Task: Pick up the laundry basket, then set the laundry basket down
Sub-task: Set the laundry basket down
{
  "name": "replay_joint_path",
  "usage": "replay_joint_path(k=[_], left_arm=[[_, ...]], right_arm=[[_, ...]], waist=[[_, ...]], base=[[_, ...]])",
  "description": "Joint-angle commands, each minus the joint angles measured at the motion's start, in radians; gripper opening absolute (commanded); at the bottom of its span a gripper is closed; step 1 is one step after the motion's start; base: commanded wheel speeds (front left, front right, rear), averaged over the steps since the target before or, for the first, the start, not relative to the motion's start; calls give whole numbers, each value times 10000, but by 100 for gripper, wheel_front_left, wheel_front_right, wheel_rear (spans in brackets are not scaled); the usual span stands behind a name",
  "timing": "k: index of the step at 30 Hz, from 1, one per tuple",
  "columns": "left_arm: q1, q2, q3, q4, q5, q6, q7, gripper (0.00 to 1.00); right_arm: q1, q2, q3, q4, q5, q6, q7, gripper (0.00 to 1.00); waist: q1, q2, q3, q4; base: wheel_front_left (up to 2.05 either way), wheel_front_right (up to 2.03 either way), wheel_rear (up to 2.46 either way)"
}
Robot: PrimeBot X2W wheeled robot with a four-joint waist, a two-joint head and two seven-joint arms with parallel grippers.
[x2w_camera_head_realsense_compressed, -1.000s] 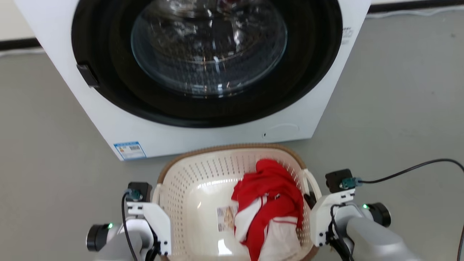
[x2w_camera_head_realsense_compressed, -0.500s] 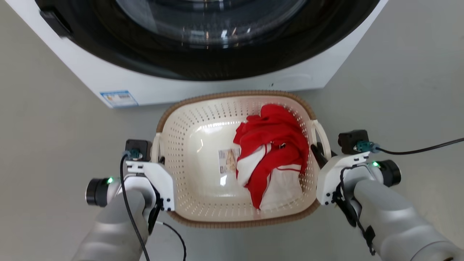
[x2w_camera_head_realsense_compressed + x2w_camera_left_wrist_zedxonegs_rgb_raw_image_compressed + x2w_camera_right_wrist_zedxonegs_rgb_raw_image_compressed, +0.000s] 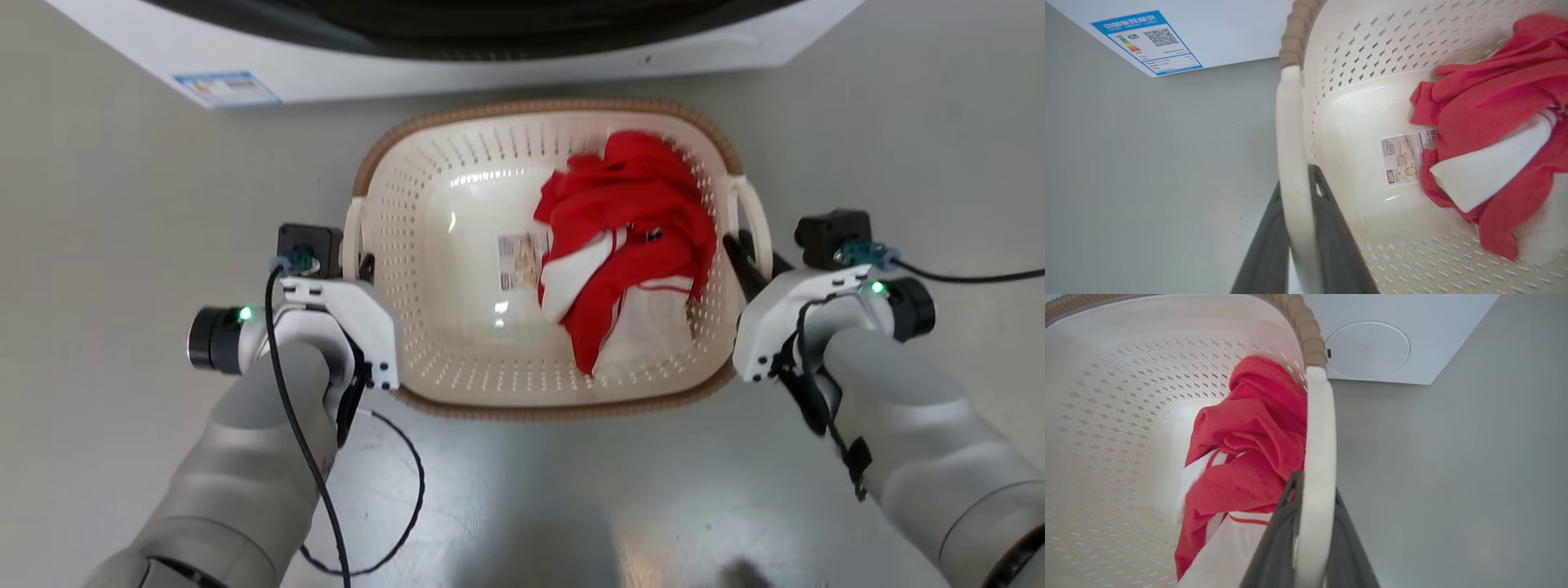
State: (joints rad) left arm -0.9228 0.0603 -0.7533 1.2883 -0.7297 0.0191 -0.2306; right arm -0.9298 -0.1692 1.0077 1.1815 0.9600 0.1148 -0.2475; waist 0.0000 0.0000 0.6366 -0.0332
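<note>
- The laundry basket (image 3: 412, 245) sits in the middle of the scene, just near of a white washing machine (image 3: 506, 61), over a grey floor (image 3: 122, 212); whether its base touches the floor cannot be told.
- Its brown woven-look rim (image 3: 555, 105) runs round the top, and the cream walls are perforated.
- The left claw (image 3: 365, 265) is closed on the basket's left handle (image 3: 1293, 163). In the left wrist view, one dark finger (image 3: 1267, 253) lies on the outer side of the white loop and the other on the inner side, both touching it.
- The right claw (image 3: 747, 257) grips the right handle (image 3: 1319, 457) the same way, with a dark finger (image 3: 1274, 547) pressed against the loop on the basket side and the other on the floor side.
- A crumpled red and white garment (image 3: 629, 237) lies in the right half of the basket, against the right wall.
- A paper label (image 3: 517, 260) is stuck on the basket floor, just left of the garment, its right edge tucked under the cloth.
- A blue sticker (image 3: 224, 86) sits at the machine's lower left corner, well left of the basket.
- A black cable (image 3: 400, 506) loops over the floor near the left forearm.
</note>
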Motion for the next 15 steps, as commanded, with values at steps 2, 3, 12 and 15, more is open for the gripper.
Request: replay_joint_path(k=[2, 3, 12, 15], left_arm=[[-450, 313, 108, -145, 151, 149, -208, 0], [-529, 315, 118, -159, 156, 165, -224, 0], [-1108, 244, 140, -336, 278, 370, -299, 0], [-1232, 226, 171, -441, 326, 454, -306, 0]], right_arm=[[45, -122, 90, -143, -150, 159, -134, 0], [-38, -171, 34, -189, -181, 159, -136, 0], [-365, -426, -742, -449, -857, 159, -141, 0], [-396, -441, -1086, -548, -1186, 159, -142, 0]], waist=[[0, 0, 685, 51], [0, 0, 818, 58], [0, 0, 1651, 199], [0, 0, 1830, 260]], base=[[0, 0, 0], [0, 0, 0], [0, 0, 0], [0, 0, 0]])
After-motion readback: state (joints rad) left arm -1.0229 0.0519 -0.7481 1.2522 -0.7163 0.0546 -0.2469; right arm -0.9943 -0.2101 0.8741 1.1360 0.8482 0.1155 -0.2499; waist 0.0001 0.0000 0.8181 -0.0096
